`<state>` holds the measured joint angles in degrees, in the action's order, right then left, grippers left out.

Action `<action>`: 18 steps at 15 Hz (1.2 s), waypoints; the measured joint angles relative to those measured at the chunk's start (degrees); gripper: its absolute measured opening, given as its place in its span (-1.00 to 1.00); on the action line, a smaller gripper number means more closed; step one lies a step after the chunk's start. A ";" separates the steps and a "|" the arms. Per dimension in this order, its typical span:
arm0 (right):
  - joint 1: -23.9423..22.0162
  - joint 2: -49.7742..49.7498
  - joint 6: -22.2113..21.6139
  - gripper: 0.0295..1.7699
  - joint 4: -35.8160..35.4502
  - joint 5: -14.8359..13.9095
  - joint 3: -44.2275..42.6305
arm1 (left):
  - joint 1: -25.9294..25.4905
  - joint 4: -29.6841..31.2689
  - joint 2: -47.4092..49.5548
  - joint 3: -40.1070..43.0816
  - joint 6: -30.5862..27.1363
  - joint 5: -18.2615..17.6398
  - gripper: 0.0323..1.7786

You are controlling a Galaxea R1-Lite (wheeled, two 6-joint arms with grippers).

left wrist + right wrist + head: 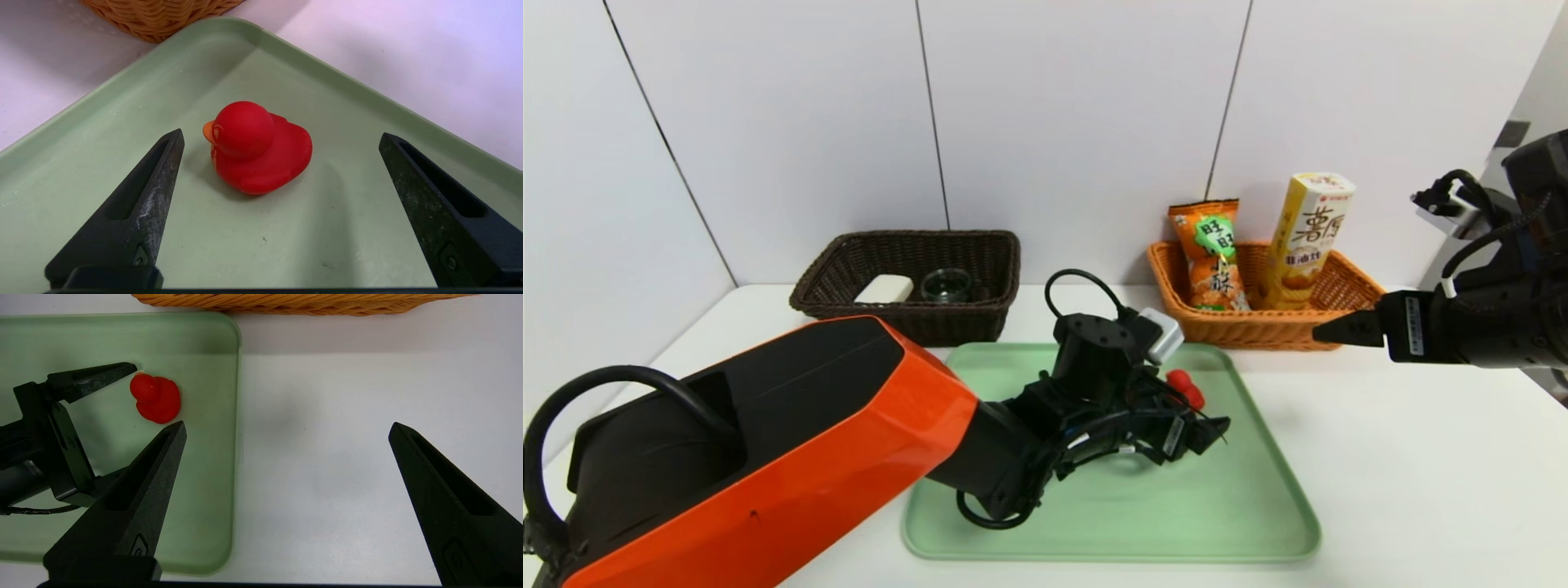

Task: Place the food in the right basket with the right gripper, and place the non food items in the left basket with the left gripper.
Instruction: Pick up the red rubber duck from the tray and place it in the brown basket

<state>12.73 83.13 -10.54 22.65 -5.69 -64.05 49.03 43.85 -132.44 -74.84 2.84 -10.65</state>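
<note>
Over the green tray, the left gripper reaches low and nearly level, jaws spread wide and empty around a red rubber duck without touching it. Beside the orange basket, the right gripper hangs wide open and empty above the table; from the head view the left wrist hides part of the duck.

The head view looks forward and down from above at the white bench, taking in the green tray and both baskets by the wall. The left wrist camera sits low and close over the tray's corner, while the right wrist camera looks down from higher; all three share the red duck.
</note>
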 joint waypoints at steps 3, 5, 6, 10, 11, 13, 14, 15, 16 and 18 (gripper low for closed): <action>-0.16 0.05 -0.09 0.93 0.04 0.07 0.05 | 0.02 -0.39 -1.22 -1.23 -0.04 -0.37 0.90; -0.46 0.05 0.02 0.93 0.00 0.16 0.09 | -0.02 -0.94 -1.96 -2.52 -0.06 -0.34 0.90; -0.57 0.05 0.02 0.93 0.02 0.22 0.11 | -0.05 -1.74 -2.27 -3.27 -0.06 -0.34 0.90; -0.96 0.20 0.16 0.93 0.02 0.24 0.22 | -0.16 -2.47 -3.56 -5.28 -0.06 -0.37 0.90; -1.13 0.26 0.22 0.93 0.00 0.27 0.20 | -0.17 -2.49 -3.86 -5.67 -0.09 -0.37 0.90; -1.29 0.39 0.22 0.93 0.00 0.24 0.16 | -0.24 -2.58 -4.33 -6.39 -0.06 -0.37 0.90; -1.29 0.50 0.29 0.93 -0.02 0.24 0.16 | -0.24 -2.56 -4.57 -6.64 -0.10 -0.34 0.90; -1.32 0.61 0.29 0.93 0.00 0.27 0.16 | -0.24 -2.51 -4.78 -6.78 -0.09 -0.32 0.90; -1.33 0.69 0.32 0.93 0.00 0.29 0.16 | -0.27 -2.43 -5.00 -6.85 -0.09 -0.30 0.90; -1.29 0.83 0.44 0.93 -0.02 0.29 0.11 | -0.38 -2.32 -5.24 -6.85 -0.09 -0.28 0.48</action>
<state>11.43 83.96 -10.11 22.63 -5.40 -63.94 48.65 41.53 -137.68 -81.69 2.76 -10.93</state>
